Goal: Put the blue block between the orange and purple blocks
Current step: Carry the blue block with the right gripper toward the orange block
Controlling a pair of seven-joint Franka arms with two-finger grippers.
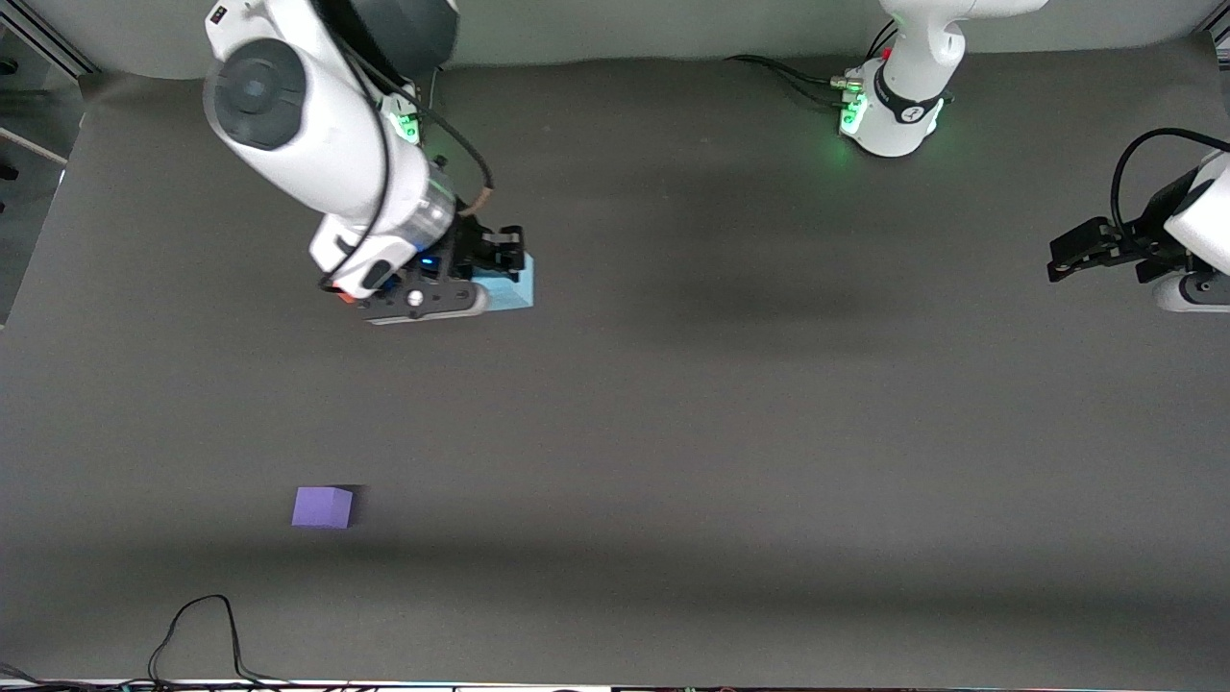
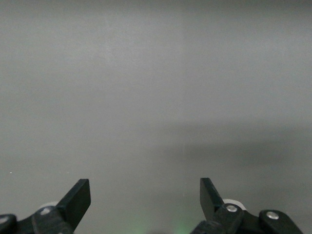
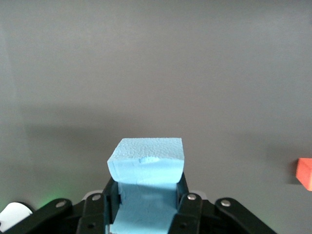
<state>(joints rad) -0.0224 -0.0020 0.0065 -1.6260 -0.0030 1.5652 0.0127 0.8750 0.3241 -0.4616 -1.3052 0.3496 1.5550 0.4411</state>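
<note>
Blue block (image 3: 147,158) looked like matte foam, pebbly grain on top, faces dented where the right gripper (image 3: 147,195) fingers pressed in. Purple block (image 1: 323,506) matte, flat color, no sheen. Orange block (image 3: 304,173) matte too. Table (image 1: 730,423) was a dark grey matte sheet, smooth. Gripper fingers (image 2: 78,197) black matte plastic with bright metal screws. Arm shells (image 1: 317,144) glossy white plastic.

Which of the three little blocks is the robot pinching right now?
The blue block. The right gripper is shut on it, while the purple block and the orange block sit untouched on the table.
</note>
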